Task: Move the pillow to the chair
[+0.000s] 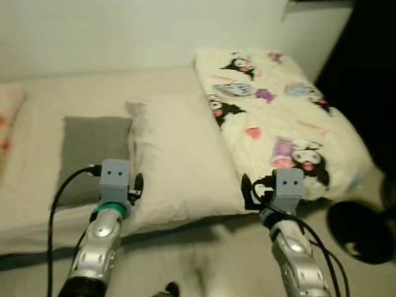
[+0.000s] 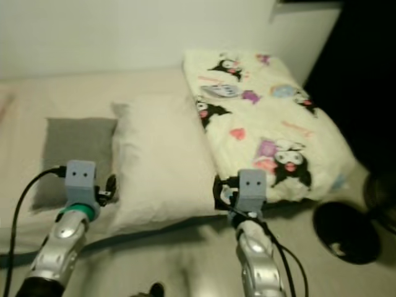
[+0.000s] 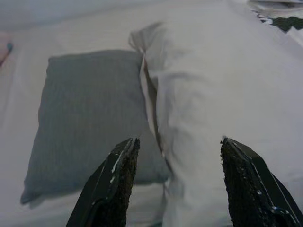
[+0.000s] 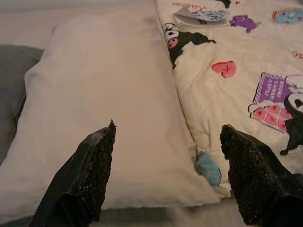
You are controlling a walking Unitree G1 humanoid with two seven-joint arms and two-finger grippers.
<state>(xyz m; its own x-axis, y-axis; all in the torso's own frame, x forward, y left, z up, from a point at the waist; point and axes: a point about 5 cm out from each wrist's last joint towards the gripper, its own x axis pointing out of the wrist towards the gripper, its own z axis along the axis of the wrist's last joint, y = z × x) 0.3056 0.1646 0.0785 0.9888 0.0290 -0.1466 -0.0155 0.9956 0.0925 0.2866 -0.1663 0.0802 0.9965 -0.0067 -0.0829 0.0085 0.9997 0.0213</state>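
Note:
A cream pillow (image 1: 176, 161) lies lengthwise in the middle of the bed. A flat grey pillow (image 1: 93, 154) lies against its left side. My left gripper (image 3: 177, 140) is open at the near left edge of the cream pillow (image 3: 227, 90), straddling the seam where it meets the grey pillow (image 3: 90, 109). On the other side my right gripper (image 4: 169, 126) is open just short of the near right corner of the cream pillow (image 4: 104, 94). Nothing is held between either pair of fingers. Both silver arms reach in from the bed's front edge.
A folded cream blanket with cartoon prints (image 1: 278, 111) lies against the pillow's right side. A pinkish cushion (image 1: 9, 117) sits at the far left. On the floor to the right stands a round black object (image 1: 359, 232). A white wall (image 1: 124, 31) backs the bed.

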